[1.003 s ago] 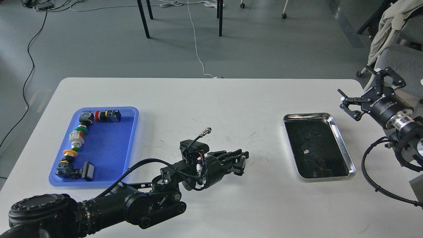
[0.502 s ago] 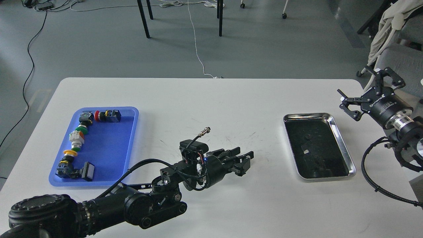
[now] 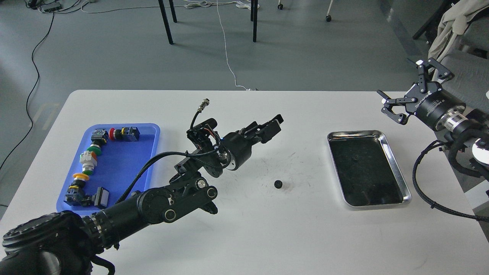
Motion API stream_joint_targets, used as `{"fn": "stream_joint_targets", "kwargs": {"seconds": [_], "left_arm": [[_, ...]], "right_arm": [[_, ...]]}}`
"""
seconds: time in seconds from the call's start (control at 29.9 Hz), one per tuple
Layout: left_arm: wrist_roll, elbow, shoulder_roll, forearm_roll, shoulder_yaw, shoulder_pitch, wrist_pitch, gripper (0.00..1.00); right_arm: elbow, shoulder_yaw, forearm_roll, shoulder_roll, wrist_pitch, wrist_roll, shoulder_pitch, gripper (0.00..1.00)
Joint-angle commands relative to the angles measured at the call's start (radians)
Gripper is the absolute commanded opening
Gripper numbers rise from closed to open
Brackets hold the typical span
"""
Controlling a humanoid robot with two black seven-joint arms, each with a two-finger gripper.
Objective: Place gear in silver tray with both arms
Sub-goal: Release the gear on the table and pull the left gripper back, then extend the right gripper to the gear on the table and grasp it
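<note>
A small black gear [image 3: 278, 184] lies on the white table, left of the silver tray [image 3: 355, 133] and apart from it. The tray's dark bottom reflects the room. My left gripper [image 3: 272, 125] is raised well above the table, up and slightly left of the gear, open and empty. My right gripper [image 3: 408, 87] hangs in the air above the table's far right corner, beyond the tray, with its fingers spread wide and nothing between them.
A blue plastic tray [image 3: 126, 168] with several push-button switches sits at the left of the table. My left forearm [image 3: 160, 202] crosses the table's front left. Cables [image 3: 424, 191] hang from my right arm by the table's right edge.
My left gripper opened, left the gear on the table, and rose up and back. My right gripper moved up and slightly left.
</note>
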Motion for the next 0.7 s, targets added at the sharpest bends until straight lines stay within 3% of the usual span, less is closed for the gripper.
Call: {"fn": "stream_joint_targets", "kwargs": {"seconds": [0.0,0.13,0.3,0.43,0.6,0.67], "left_arm": [[0.012,-0.002,0.0,-0.159,-0.093,-0.036,-0.001,0.98],[0.02,-0.022,0.104,-0.309,-0.175,-0.05,-0.014,0.98],[0.079,-0.057,0.29,-0.557,-0.244,-0.051,-0.076,0.98],[0.084,-0.058,0.425,-0.755,-0.235,-0.048,-0.146,0.98],[0.081,-0.058,0.517,-0.799,-0.239,-0.021,-0.229,0.98],[0.075,-0.058,0.535,-0.799,-0.242,-0.008,-0.241,0.98]], "right_arm": [[0.024,-0.081,-0.065,0.013,-0.028,-0.004,0.085,0.96],[0.032,-0.317,-0.249,0.014,-0.03,-0.006,0.24,0.96],[0.064,-0.603,-0.459,0.075,-0.039,-0.006,0.423,0.96],[0.102,-0.788,-0.571,0.201,-0.05,-0.009,0.548,0.96],[0.105,-1.077,-0.676,0.39,-0.054,-0.018,0.702,0.96],[0.121,-1.186,-0.711,0.453,-0.053,-0.057,0.751,0.97]]}}
